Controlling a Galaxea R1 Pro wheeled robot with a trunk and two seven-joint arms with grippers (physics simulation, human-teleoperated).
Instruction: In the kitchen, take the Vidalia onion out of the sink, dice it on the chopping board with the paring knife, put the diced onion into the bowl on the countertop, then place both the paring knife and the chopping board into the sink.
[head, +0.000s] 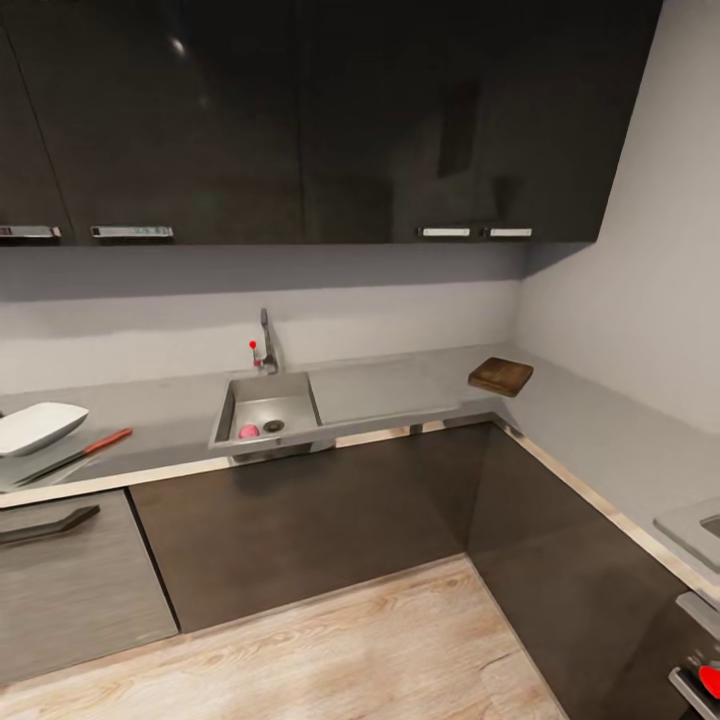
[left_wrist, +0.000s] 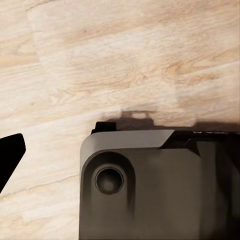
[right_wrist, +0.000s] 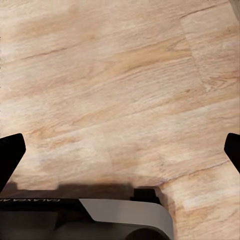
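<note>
Steel sink (head: 262, 405) ahead, with the pink onion (head: 248, 431) lying beside its drain.

On the grey countertop (head: 400, 390) the chopping board (head: 500, 376) sits far right, while the bowl (head: 38, 426) and paring knife (head: 75, 453) sit far left, well apart, so carrying between them risks a drop. The head view shows the kitchen; both wrist views show wooden floor (right_wrist: 120, 90) and the robot base (left_wrist: 160, 185). The right gripper (right_wrist: 120, 150) has its dark fingertips spread wide; for the left gripper I cannot tell.
</note>
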